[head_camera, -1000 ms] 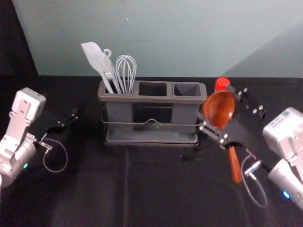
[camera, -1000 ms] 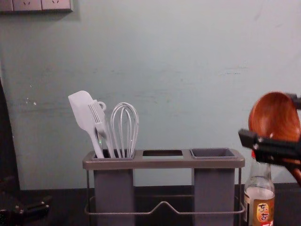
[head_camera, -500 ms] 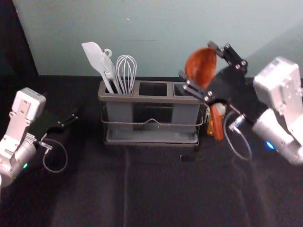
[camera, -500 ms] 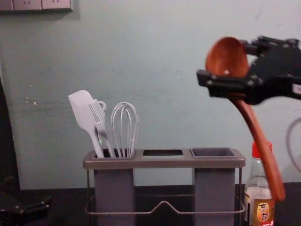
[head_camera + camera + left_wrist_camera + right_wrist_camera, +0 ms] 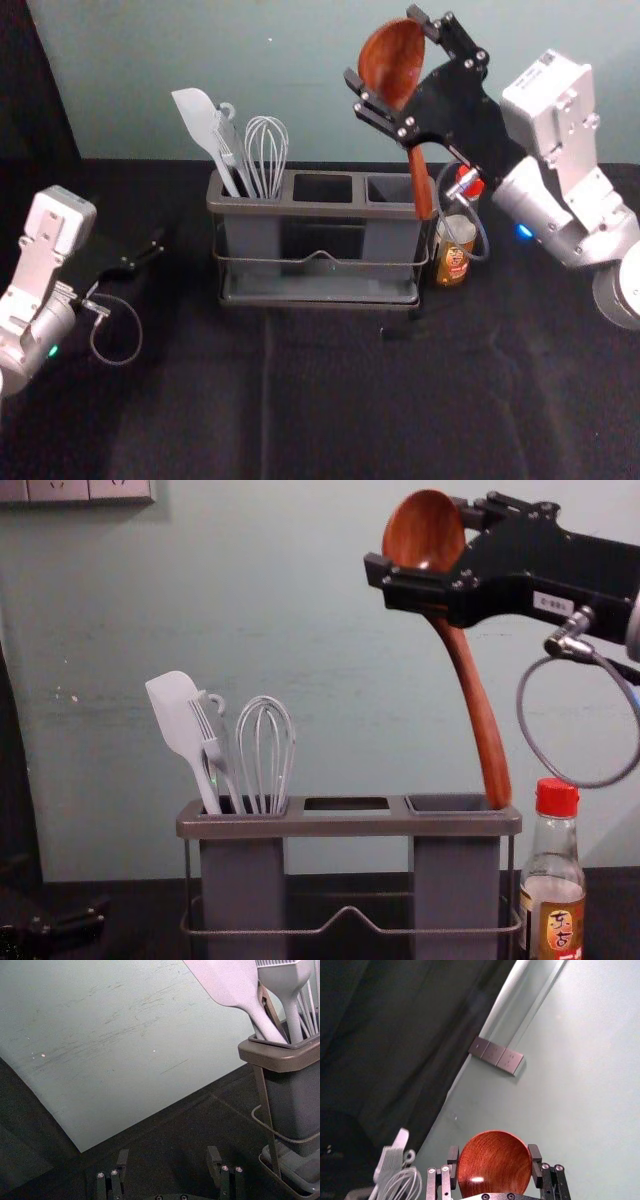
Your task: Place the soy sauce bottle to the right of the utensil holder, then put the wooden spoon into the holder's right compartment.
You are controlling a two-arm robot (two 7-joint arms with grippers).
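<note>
Right tool (image 5: 382, 45), clenched on the wooden spoon (image 5: 392, 70): the fingers press the bowl (image 5: 424, 530) from opposite sides, presumably so that the slender end can enter first. Below the tool, the handle (image 5: 472, 690) hangs free, slightly aslant. Its tip appears near the outer front corner of the right compartment (image 5: 450, 804); whether it lies over the opening or just in front cannot be told. A small shift inward would probably be needed before lowering, lest the tip catch the rim. Farther below the tool stands the utensil holder (image 5: 345, 827) and, just to its right, the soy sauce bottle (image 5: 552, 895), upright on the tabletop (image 5: 350, 400), its first placement apparently complete and the compartment unobstructed. Beyond, toward the left tool, a spatula (image 5: 180, 715) and whisk (image 5: 267, 750) occupy the left compartment (image 5: 242, 880). Left tool (image 5: 168, 1152): parked left of the holder, fingers parted, grasping nothing.
</note>
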